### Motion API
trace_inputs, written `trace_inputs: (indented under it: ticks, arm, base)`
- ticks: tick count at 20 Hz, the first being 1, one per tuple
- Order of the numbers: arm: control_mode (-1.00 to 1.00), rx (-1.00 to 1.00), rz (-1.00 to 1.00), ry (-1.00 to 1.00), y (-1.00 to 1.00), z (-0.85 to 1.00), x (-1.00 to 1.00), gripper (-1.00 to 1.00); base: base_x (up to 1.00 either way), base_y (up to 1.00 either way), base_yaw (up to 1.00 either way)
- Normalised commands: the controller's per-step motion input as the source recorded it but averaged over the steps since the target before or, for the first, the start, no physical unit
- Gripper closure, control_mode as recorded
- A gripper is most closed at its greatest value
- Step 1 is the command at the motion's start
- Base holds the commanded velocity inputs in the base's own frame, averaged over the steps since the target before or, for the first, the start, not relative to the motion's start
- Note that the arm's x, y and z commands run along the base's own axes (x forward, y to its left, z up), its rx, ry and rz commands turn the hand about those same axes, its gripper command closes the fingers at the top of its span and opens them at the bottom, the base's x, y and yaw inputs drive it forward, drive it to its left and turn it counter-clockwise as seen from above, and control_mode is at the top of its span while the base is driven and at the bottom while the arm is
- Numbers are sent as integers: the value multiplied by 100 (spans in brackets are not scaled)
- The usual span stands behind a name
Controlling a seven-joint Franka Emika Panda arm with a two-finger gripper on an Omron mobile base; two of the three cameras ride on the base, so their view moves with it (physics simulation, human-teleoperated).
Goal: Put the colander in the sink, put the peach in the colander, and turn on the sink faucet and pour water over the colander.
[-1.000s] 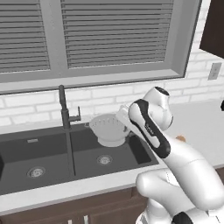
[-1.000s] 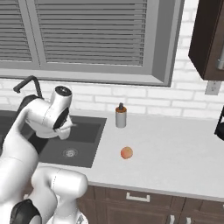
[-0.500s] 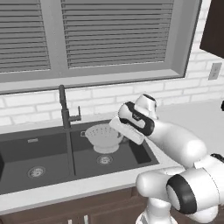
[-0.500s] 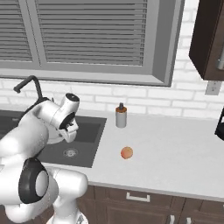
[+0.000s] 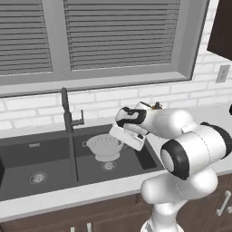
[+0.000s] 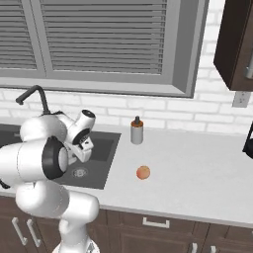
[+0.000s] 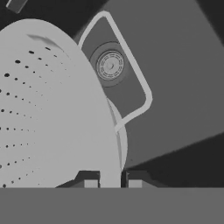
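The gripper (image 7: 111,181) is closed on the rim of the colander (image 5: 105,146), one dark fingertip on each side of the wall (visible at the bottom of the hand view). The colander hangs upright over the right basin of the sink (image 5: 27,152), above that basin's round drain (image 5: 108,166); whether its base touches the basin floor cannot be told. In the hand view the perforated bowl sits at the left, with the drain and the handle loop to its right.

The sink faucet (image 5: 68,114) stands at the back edge of the sink, on the centre divider, just left of the colander and apart from it. Its side lever points toward the colander.

The peach (image 6: 143,172) lies on the worktop (image 6: 207,178), right of the sink and toward the front edge, well apart from the colander. A soap dispenser (image 6: 136,130) stands near the back edge of the worktop, behind the peach. The arm (image 6: 44,148) reaches over the right basin from the front.
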Motion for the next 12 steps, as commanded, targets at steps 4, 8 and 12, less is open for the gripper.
trace_inputs:
  ticks: [4,8,12]
  arm:
    - [-100,0,0,-1,27,-61,31,100]
    - [-100,-3,0,0,16,-54,32,100]
    - [-100,-1,0,0,1,-24,42,100]
  base:
    - [0,0,0]
    - [0,0,0]
    - [0,0,0]
